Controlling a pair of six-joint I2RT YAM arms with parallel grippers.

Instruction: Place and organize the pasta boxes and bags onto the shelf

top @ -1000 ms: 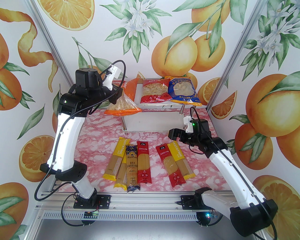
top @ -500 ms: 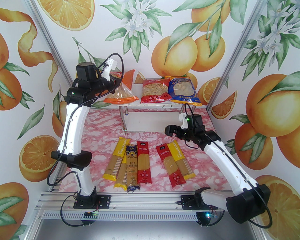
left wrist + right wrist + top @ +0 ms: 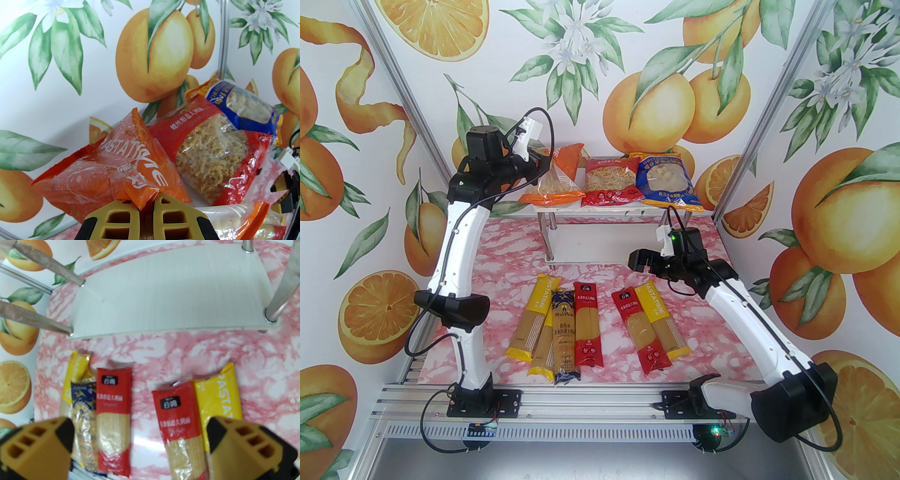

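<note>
Pinching corner of orange pasta bag (image 3: 112, 168), left pincer (image 3: 146, 202) shut tight; bag at left end of shelf (image 3: 623, 210) top board, against red bag (image 3: 611, 185). Right pincer (image 3: 139, 427) wide open, empty, above spaghetti packs (image 3: 586, 323) mid-counter (image 3: 501, 253).

At shelf (image 3: 623, 210) left end, orange bag (image 3: 555, 186) in left gripper (image 3: 543, 162); right gripper (image 3: 633, 261) wide-jawed above table (image 3: 497, 262)

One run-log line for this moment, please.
left claw: shut on orange bag at top shelf | right claw: open, above table near spaghetti packs
</note>
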